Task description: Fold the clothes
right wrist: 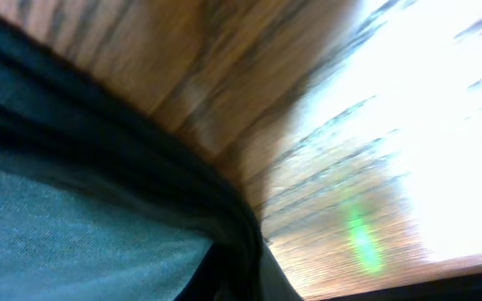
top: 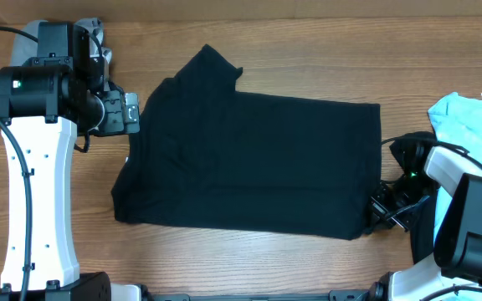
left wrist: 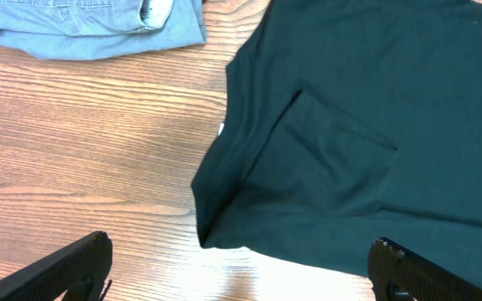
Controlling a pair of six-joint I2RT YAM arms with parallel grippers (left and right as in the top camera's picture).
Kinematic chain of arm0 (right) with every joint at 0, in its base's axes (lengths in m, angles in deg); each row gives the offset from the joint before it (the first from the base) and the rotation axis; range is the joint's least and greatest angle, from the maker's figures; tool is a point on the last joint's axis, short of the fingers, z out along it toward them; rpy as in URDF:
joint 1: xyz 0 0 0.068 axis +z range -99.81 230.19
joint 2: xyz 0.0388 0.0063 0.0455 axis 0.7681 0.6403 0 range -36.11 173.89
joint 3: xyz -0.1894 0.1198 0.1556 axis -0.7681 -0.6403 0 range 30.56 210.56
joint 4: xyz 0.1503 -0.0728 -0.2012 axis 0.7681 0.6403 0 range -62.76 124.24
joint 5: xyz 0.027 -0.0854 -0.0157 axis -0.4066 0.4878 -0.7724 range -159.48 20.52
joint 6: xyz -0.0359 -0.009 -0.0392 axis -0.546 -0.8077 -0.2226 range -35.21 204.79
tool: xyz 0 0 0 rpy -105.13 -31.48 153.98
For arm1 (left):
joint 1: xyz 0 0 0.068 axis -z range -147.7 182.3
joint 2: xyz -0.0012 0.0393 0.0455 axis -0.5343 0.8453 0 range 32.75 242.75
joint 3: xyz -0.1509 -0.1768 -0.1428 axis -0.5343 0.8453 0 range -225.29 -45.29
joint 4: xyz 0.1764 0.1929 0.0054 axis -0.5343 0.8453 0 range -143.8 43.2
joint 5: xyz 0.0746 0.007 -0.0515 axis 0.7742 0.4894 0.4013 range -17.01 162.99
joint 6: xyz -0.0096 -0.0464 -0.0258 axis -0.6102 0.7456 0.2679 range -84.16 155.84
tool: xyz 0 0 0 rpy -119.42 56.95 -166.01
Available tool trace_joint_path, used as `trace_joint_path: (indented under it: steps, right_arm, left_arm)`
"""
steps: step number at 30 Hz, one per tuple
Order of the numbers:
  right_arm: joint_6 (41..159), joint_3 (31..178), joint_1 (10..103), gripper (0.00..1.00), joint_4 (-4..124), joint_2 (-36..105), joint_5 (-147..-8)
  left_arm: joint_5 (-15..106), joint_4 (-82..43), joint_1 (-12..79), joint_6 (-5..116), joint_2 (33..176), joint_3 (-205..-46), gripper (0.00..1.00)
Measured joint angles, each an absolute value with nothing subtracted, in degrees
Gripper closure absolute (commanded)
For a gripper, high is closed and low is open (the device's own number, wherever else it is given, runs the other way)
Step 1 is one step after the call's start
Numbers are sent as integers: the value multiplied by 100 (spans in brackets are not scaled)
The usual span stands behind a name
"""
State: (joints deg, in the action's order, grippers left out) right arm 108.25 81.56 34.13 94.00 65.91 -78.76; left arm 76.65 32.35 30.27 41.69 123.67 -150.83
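Overhead: the black T-shirt [top: 249, 159] lies spread on the tabletop [top: 308, 58], its long axis running from 9 to 3 o'clock with the neck end toward 9. The right gripper [top: 381, 205] sits at the shirt's hem corner, at about 4 o'clock, touching or just over the cloth; its jaws cannot be read from above. The left gripper [top: 132, 113] hangs just beside the neck end at 9 o'clock, off the fabric. A light blue garment [top: 467, 117] lies apart at 3 o'clock.

Left wrist: the two fingers [left wrist: 65, 267] stand wide apart and empty over bare wood. The shirt's neck edge and white label [left wrist: 222, 130] lie ahead toward 1 o'clock, and a grey-blue garment [left wrist: 90, 29] lies at 11 o'clock.

Right wrist: the picture is blurred. A dark fold of cloth [right wrist: 141, 192] fills the 8 o'clock side close to the lens, with wood at 2 o'clock. Whether the jaws are clamped on it cannot be told. The right arm looks the nearer to the hem, and a fold would likely carry that end toward 9 o'clock along the long axis.
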Motion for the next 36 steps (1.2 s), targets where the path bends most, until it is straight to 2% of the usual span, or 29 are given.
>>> trace_joint_path:
  steps: [1, 3, 11, 17, 23, 32, 36]
  right_arm:
    - [10854, 8160, 3422, 51, 9395, 6591, -7799]
    - [10873, 8163, 3413, 43, 9472, 6585, -7583]
    - [10878, 8637, 3378, 34, 9262, 6469, -7502]
    - [10880, 9356, 3378, 23, 9562, 5684, -7690]
    - [10849, 9516, 3378, 21, 9625, 5256, -7904]
    - [10854, 9516, 3378, 20, 9553, 5258, -7981]
    - [10851, 9516, 3378, 20, 9520, 5258, -8009]
  left_arm:
    - [7665, 3235, 3027, 4169, 12367, -15083, 0]
    - [7665, 3267, 3027, 4169, 12367, -15083, 0]
    - [7665, 4140, 2986, 4215, 12367, -15022, 0]
    - [7584, 3932, 2560, 4484, 12365, -14250, 0]
    - [7086, 3053, 2088, 4652, 12367, -12786, 0]
    - [6695, 1397, 2024, 5124, 12369, -10537, 0]
    - [6651, 835, 2024, 5450, 12369, -9868, 7]
